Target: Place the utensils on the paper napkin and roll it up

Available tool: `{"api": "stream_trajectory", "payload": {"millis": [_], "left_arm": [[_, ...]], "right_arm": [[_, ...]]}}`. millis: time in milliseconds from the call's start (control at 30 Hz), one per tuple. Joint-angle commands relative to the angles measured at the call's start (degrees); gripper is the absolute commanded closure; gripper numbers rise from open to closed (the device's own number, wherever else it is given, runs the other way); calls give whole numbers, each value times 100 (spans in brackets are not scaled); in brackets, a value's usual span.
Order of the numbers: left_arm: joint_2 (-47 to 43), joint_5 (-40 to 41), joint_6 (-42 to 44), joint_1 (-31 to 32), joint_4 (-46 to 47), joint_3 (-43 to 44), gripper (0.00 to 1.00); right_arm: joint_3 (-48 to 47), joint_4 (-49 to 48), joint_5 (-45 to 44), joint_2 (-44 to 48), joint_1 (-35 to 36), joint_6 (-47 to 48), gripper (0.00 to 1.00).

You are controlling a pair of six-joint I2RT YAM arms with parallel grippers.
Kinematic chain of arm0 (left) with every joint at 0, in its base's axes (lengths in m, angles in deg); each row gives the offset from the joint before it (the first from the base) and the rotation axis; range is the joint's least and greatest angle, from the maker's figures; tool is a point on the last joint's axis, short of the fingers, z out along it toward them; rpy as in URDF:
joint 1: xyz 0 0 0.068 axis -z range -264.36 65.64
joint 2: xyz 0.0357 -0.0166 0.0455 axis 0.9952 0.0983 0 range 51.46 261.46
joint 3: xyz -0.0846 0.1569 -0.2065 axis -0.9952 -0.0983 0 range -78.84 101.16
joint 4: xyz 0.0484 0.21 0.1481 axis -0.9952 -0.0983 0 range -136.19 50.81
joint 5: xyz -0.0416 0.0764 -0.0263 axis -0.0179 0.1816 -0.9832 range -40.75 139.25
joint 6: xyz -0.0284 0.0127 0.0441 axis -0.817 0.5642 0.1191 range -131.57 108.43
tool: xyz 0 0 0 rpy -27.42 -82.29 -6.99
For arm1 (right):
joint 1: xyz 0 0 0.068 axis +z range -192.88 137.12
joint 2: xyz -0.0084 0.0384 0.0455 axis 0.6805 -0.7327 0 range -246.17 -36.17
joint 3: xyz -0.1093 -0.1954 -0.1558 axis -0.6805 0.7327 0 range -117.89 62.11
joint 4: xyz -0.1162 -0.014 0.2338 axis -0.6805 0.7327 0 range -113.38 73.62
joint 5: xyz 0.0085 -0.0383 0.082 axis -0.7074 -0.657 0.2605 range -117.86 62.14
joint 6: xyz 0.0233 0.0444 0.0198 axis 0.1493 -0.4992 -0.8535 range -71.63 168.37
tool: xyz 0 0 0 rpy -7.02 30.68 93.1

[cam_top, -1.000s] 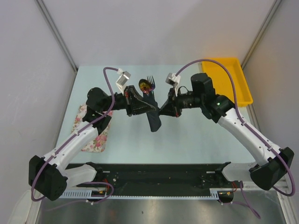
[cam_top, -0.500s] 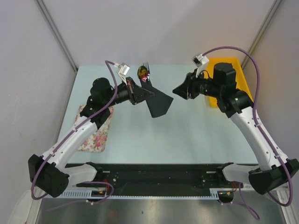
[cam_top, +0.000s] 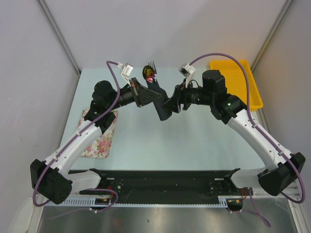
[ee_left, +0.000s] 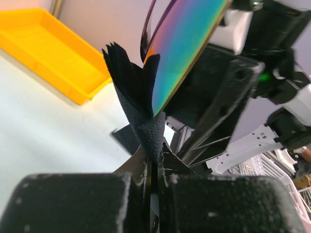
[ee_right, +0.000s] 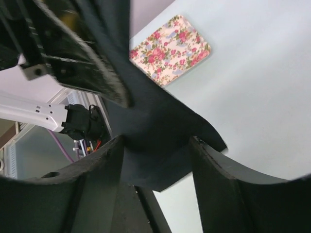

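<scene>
Left gripper (ee_left: 153, 165): is being kept fully closed; the middle of the paper napkin (cam_top: 163, 114) is being pinched between its jaws.
Right gripper (ee_right: 156, 165): is being held with its jaws well apart; a flap of the paper napkin is being straddled by the two fingers (ee_right: 97, 179), and nothing is being clamped. Whether a finger is touching the sheet cannot be told.
Paper napkin: is being held off the table (cam_top: 194, 141), well to the left of the yellow tray (cam_top: 243, 77), between the two grippers. It is being bunched into folds where it is pinched, with the folds fanning outward from the left jaws.
Utensils (cam_top: 148, 73): are being carried in the napkin bundle, left of the yellow tray and about level with its far end. The fork (cam_top: 153, 66) tines and the spoon (ee_left: 187, 43) bowl are being shown beyond the napkin's far edge; the handles are being hidden by the folds.
Spoon bowl: is being seen with a rainbow sheen in the left wrist view, just beside the napkin folds.
Floral mat (cam_top: 99, 141): is being left flat on the table, far to the left of the yellow tray, partly covered in the top view by the left arm.
</scene>
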Motion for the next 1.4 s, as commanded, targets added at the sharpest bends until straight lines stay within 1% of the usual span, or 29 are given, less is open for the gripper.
{"api": "stream_trajectory", "payload": {"millis": [0, 67, 167, 333, 533, 600, 633, 667, 867, 933, 967, 1100, 1200, 1233, 1267, 1333, 1367], "left_arm": [[-235, -369, -370, -28, 810, -65, 100], [-244, -457, -432, -28, 1002, -144, 100], [-262, -597, -547, -28, 1205, -188, 100], [-279, -729, -600, -37, 1285, -241, 100], [-306, -782, -626, -37, 1311, -294, 100], [-279, -817, -670, -37, 1407, -294, 100], [-262, -826, -696, -37, 1451, -294, 100], [-253, -835, -714, -37, 1513, -277, 100], [-218, -949, -784, -46, 1636, -215, 100], [-218, -976, -811, -46, 1689, -215, 100], [-218, -993, -819, -46, 1715, -232, 100], [-218, -1028, -854, -46, 1768, -250, 100], [-191, -1081, -872, -46, 1786, -250, 100], [-209, -1099, -872, -46, 1725, -250, 100], [-244, -1108, -803, -55, 1637, -259, 100], [-305, -1081, -740, -107, 1409, -328, 87], [-393, -1055, -671, -134, 1312, -364, 78]], "right_arm": [[84, -487, 247, -25, 85, -190, 35], [101, -566, 387, -51, 146, -251, 32], [137, -619, 598, -51, 199, -313, 30], [207, -795, 1037, -16, 217, -436, 32], [233, -777, 1143, 72, 217, -480, 32], [225, -839, 1231, 80, 278, -559, 35], [207, -900, 1284, 63, 296, -577, 37], [216, -918, 1319, 63, 322, -612, 42], [286, -1076, 1574, 10, 419, -849, 61], [304, -1146, 1653, 1, 419, -902, 64], [321, -1182, 1688, -7, 419, -989, 67], [321, -1401, 1838, -51, 410, -1183, 74], [321, -1480, 1926, -60, 427, -1262, 88], [313, -1489, 1900, -60, 419, -1254, 100], [304, -1472, 1874, -60, 419, -1245, 100], [286, -1516, 1856, -25, 393, -1227, 100], [277, -1525, 1856, -16, 332, -1262, 100]]}}
